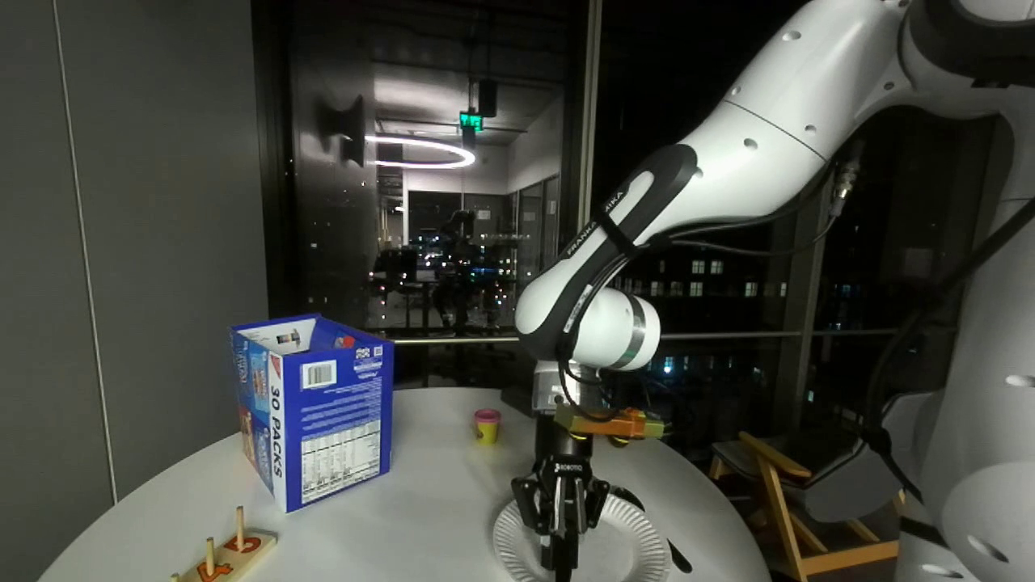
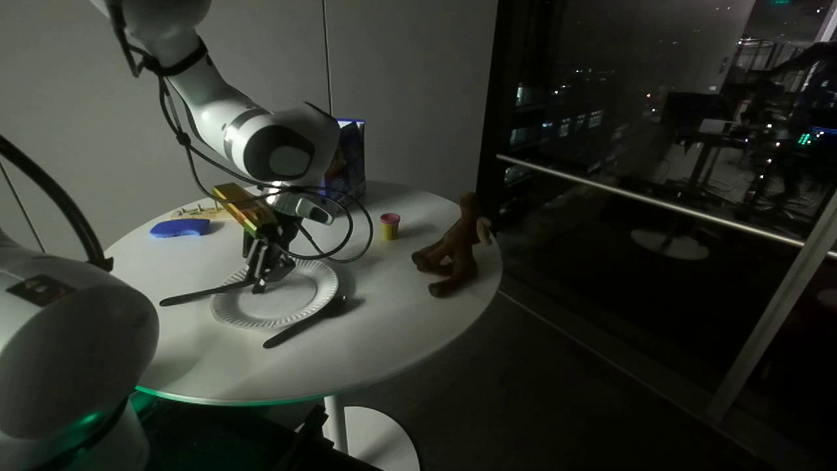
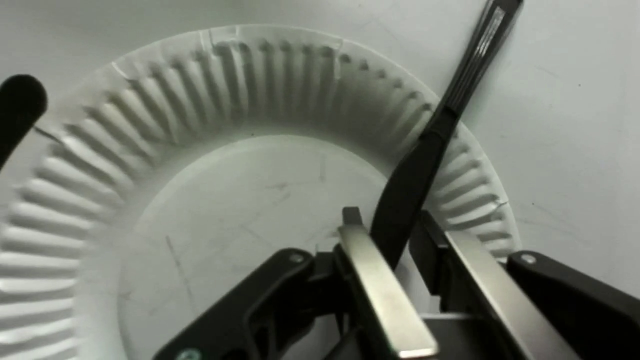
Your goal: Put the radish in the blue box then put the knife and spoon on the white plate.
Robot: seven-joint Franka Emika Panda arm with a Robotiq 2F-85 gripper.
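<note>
L to R in ext. view: wooden peg board (image 1: 233, 558), bottom edge, partly cut off, red "4" & what reads as "3". Just behind it, blue box (image 1: 344, 440), upright: "30 PACKS" runs top to bottom on white side strip; wide blue side has barcode, fine print & white table panel, all too small to read. Then yellow tub (image 1: 487, 431) w/ pink lid. Above, farther back, green sign (image 1: 471, 121), symbol illegible. Next, white plate (image 1: 627, 548) w/ gripper (image 3: 389, 220) directly over it, pointing down at a tilt, "ROBOTIQ" on its body. Wrist view: fingers (image 3: 387, 297) a little apart, one each side of knife (image 3: 441, 127) blade; can't tell if they pinch it. Knife crosses plate rim, blade over plate, handle out past rim. Spoon (image 2: 299, 326) just beside plate, on its R in both ext. views. Far R, arm (image 1: 752, 174) comes from upper R, slopes down to L, then bends down at wrist; "FRANKA", then black strap (image 1: 616, 233), then "MIKA".
</note>
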